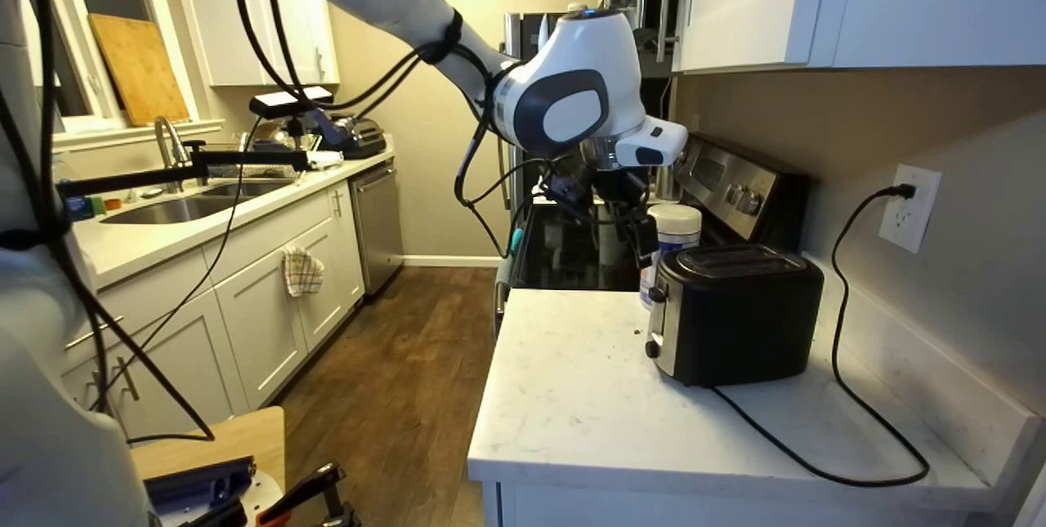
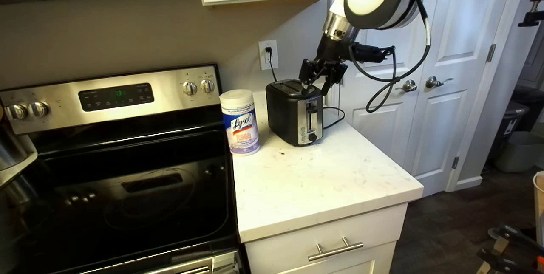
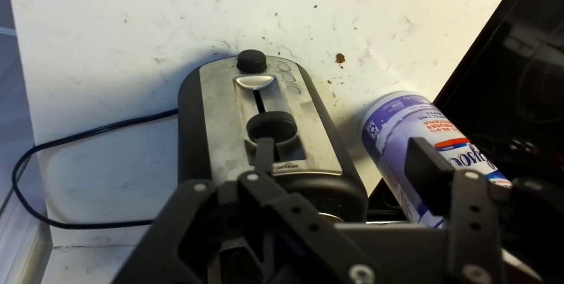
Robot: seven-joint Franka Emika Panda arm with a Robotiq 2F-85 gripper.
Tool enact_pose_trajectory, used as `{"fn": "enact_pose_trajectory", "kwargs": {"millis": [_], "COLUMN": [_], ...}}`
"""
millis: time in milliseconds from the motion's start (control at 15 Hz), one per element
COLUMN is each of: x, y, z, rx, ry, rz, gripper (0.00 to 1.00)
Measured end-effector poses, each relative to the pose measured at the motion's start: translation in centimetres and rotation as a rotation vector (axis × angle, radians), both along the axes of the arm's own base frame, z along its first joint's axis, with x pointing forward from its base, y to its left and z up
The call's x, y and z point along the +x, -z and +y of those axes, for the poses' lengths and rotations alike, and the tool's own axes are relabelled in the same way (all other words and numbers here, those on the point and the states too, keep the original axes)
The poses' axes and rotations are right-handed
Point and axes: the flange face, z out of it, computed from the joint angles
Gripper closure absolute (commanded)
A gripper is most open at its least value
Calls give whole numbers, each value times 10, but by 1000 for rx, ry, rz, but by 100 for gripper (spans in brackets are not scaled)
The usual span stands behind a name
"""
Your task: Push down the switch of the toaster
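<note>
My hand [image 3: 342, 154]: spread wide, the two fingers [image 3: 265, 156] well apart.
The toaster [image 2: 282, 114]: black, upright on the table [image 2: 323, 180], near the wall [image 2: 161, 32], my hand at its front upper edge in an exterior view.
The switch [image 3: 272, 126]: a black lever on the toaster's silver front panel [image 2: 303, 114], standing high in its slot [image 3: 259, 100].
The Lysol canister [image 2: 242, 131]: upright under a white lid [image 2: 236, 97], just beside the toaster but apart from it, close to the stove [image 2: 170, 218].
My reach: in the wrist view one finger overlaps the edge of the switch, and I cannot tell whether I touch it; my other finger shows in front of the canister.
The dial [image 3: 251, 60]: round and black, at the foot of the front panel, with a column of buttons [image 3: 288, 78] beside it.
The cord [image 1: 866, 484]: looping across the table from the toaster and up to the wall outlet [image 1: 907, 221].
The crumbs [image 3: 339, 58]: brown, scattered on the table before the toaster.
Farther off: a sink [image 1: 172, 212], and a checked towel [image 1: 302, 270] hanging on white cabinets [image 1: 249, 339].
</note>
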Motion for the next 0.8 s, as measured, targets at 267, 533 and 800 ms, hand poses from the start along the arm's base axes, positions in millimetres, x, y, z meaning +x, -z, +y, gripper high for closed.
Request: {"fn": "enact_pose_trajectory", "kwargs": {"millis": [267, 533, 800], "x": [15, 27, 29], "y": [12, 22, 30], "z": [-3, -8, -10], "rx": [15, 14, 11], "ry": [16, 25, 30], "rz": [8, 15, 25], "gripper": [80, 100, 100]}}
